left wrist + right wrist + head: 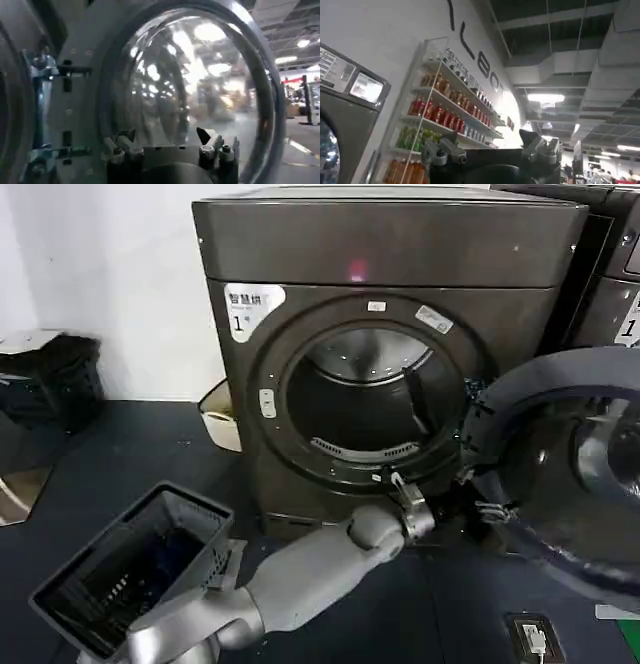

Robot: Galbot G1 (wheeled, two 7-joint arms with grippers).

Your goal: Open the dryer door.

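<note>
At the far left of the head view a dark bin (pixel 45 379) stands against the white wall (pixel 110 284), and nearer the robot a grey slatted laundry basket (pixel 130 569) sits tilted on the dark floor (pixel 120 454). A cream-coloured container (pixel 222 419) lies on the floor, just beside the lower left corner of the dryer (pixel 390 249). The dryer is a dark grey-brown front-loader carrying a white corner sticker (pixel 250 306) marked "1" and a pink light (pixel 356 270) on its upper panel. Its round opening is uncovered, and the metal drum (pixel 365 399) is visible inside. The left arm (pixel 300 574) reaches from the lower left up to the base of the opening, placing the left end effector (pixel 405 502) at the lower rim, close to the hinge side. In the left wrist view, the left end effector (pixel 170 147) has its fingers parted with nothing between them; it is released, directly facing the curved glass. The dryer door (pixel 560 469) stands swung open to the right of the opening, attached on the hinge side, with its grey inner face and domed dark glass turned toward the camera. In the left wrist view the dryer door (pixel 190 80) appears as a bulging glass dome in a grey frame, with hinge hardware (pixel 42 105) alongside. A second dark machine (pixel 615 284) stands behind the open door at the right edge. The right wrist view shows the right end effector (pixel 492 150), fingers spread and holding nothing, pointed toward a ceiling (pixel 560 45) and a wall shelf of bottles (pixel 440 117).
</note>
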